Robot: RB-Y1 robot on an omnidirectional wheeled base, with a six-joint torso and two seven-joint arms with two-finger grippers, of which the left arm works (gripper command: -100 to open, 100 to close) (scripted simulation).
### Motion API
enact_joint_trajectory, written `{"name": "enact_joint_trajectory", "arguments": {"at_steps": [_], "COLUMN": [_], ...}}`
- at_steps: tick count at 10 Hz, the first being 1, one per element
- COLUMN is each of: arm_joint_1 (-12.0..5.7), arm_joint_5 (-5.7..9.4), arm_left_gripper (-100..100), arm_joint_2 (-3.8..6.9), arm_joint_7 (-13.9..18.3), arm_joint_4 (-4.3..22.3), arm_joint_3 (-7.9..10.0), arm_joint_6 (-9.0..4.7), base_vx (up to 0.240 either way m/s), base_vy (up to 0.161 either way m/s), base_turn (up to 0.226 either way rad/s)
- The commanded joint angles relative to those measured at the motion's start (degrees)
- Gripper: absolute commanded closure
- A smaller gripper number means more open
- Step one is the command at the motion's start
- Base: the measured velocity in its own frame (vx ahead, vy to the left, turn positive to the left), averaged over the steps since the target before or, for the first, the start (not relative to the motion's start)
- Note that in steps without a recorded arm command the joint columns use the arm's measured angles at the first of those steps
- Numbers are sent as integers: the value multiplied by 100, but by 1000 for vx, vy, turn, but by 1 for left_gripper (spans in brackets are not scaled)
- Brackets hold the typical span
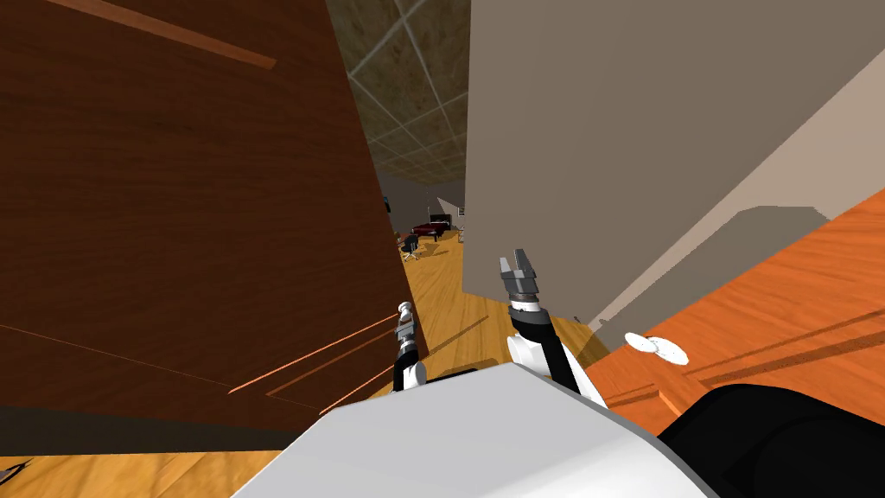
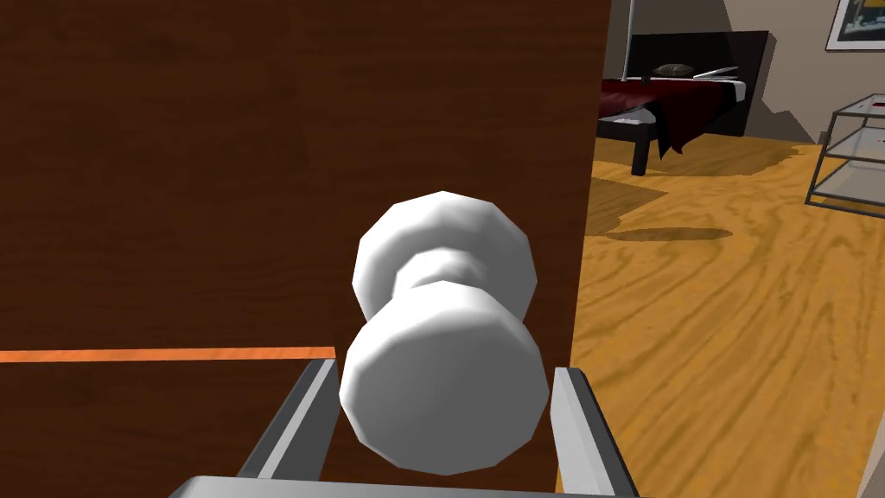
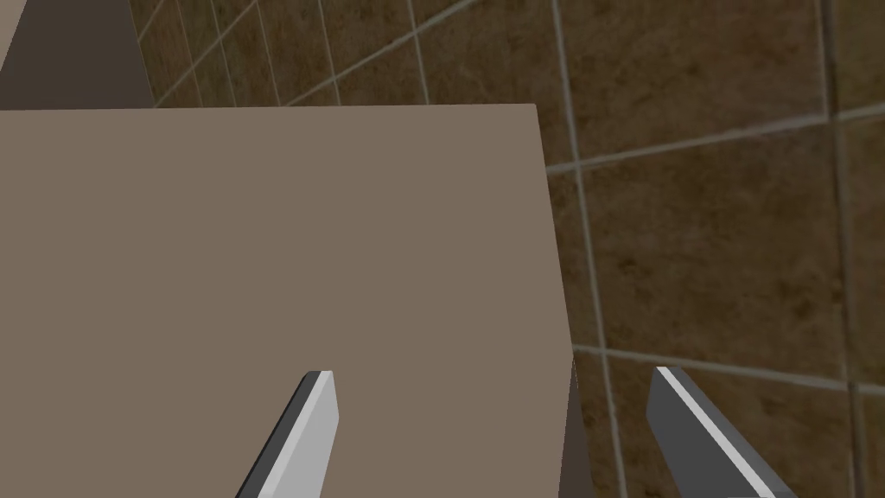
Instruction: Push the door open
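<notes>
Door (image 1: 173, 216), dark brown and panelled, stood ajar on my left, its free edge apart from the grey wall (image 1: 648, 130). Through the gap showed yellow wooden floor (image 2: 735, 328) and a bed (image 2: 674, 95) well beyond. The right tool (image 1: 513, 257) hung raised before the wall, fingers spread and holding nothing. The left tool (image 2: 445, 373) was at the door's free edge, closed on the white knob (image 2: 445, 380), one finger against each side. I judged the door stiff and fairly heavy, a slab that would swing only about its hinges, so force belonged out here near the free edge. The knob looked smooth and rounded, likely to slip, so a steady push on it seemed safer than a hard squeeze.
</notes>
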Motion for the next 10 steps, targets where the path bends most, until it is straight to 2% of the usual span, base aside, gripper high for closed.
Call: {"name": "enact_joint_trajectory", "arguments": {"at_steps": [1, 3, 4, 5, 8, 9, 10], "arm_joint_1": [-93, -113, -113, -132, -159, -108, -134], "arm_joint_5": [74, 178, 178, 280, 417, 396, 496], "arm_left_gripper": [100, 100, 100, 100, 100, 100, 100], "arm_joint_2": [69, 105, 105, 116, 91, 75, 152], "arm_joint_7": [31, 9, 9, -12, -41, -102, -101], "arm_joint_4": [87, 105, 105, 123, 147, 85, 114], "arm_joint_3": [109, 218, 218, 325, 468, 427, 521], "arm_joint_6": [-107, -156, -156, -205, -271, -204, -269], "base_vx": [190, 193, 148, 182, 217, 109, 166], "base_vy": [-59, -25, -21, -37, -65, -28, 9], "base_turn": [46, 52, 41, 69, 72, 41, 46]}}
